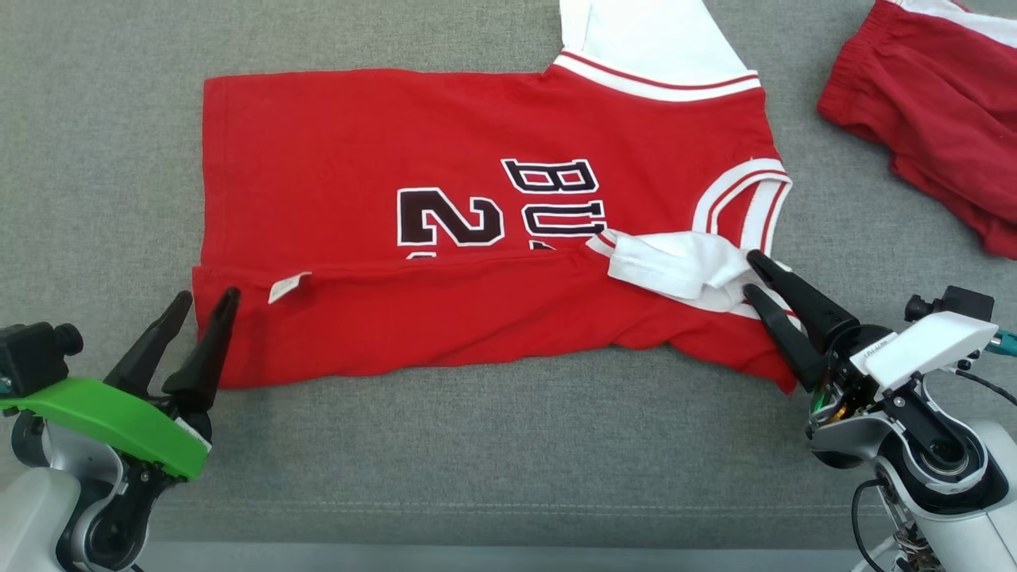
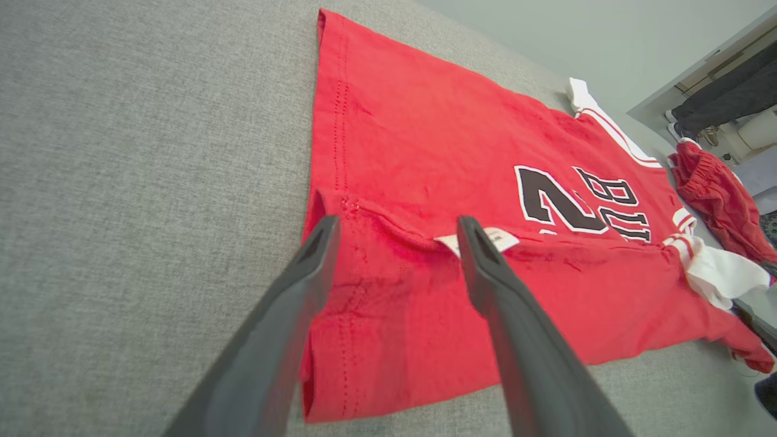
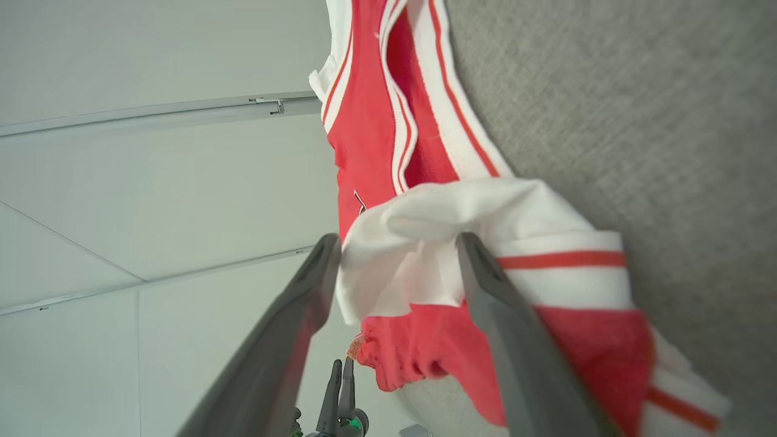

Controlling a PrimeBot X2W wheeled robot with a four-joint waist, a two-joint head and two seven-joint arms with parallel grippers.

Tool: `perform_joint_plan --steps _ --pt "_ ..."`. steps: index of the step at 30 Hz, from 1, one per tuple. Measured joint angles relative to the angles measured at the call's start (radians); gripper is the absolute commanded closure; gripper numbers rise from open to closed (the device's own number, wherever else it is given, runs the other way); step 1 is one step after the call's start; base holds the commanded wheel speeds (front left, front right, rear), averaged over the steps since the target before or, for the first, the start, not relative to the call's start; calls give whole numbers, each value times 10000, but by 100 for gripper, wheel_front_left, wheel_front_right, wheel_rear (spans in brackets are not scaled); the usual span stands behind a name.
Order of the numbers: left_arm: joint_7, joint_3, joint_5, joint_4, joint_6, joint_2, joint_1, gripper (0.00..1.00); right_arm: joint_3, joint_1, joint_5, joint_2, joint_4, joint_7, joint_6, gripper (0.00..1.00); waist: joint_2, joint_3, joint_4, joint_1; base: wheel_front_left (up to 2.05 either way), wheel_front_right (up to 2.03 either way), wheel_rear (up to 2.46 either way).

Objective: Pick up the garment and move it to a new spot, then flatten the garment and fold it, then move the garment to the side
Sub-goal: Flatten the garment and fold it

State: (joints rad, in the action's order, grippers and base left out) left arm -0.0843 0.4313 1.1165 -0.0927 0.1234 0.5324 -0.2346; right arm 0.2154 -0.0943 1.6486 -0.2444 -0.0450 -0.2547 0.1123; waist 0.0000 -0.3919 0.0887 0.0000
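Fingers of the left gripper are standing spread at the near left corner of the red jersey, pinching nothing, with a white label just beside them. The right gripper is likewise gaping, its tips straddling the crumpled white sleeve at the near right. The jersey is lying on the grey surface, its near edge folded over. Red shorts are lying far right, apart.

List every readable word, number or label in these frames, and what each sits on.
"BU": dark letters on the red jersey, rest under the fold.
"2": dark numeral on the jersey, beside them.
White tag at the fold: too small to read.
Print on right gripper: blurred.
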Motion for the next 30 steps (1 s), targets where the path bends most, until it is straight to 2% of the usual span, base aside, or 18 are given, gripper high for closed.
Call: perform_joint_plan --steps 9,13,16,21,30 --pt "-362 -46 230 -364 0 -148 56 0 -125 143 -29 -146 -128 2 -159 0 0 414 -30 0 0 0 0" --pt "-654 -184 445 -435 0 -224 301 0 -447 599 -27 -209 -334 209 -343 0 0 656 -39 0 0 0 0" --pt "-951 -370 794 -412 0 -614 662 0 -512 1058 -23 -230 -629 295 -497 0 0 862 -37 0 0 0 0" --pt "-1118 -410 1870 -261 0 -1494 1336 0 -290 1973 150 121 -800 355 -525 0 0 1206 -16 0 0 0 0" --pt "-1062 -552 3256 -309 0 -2161 1841 0 -19 2624 188 564 -771 593 -533 0 0 1333 -23 0 0 0 0"
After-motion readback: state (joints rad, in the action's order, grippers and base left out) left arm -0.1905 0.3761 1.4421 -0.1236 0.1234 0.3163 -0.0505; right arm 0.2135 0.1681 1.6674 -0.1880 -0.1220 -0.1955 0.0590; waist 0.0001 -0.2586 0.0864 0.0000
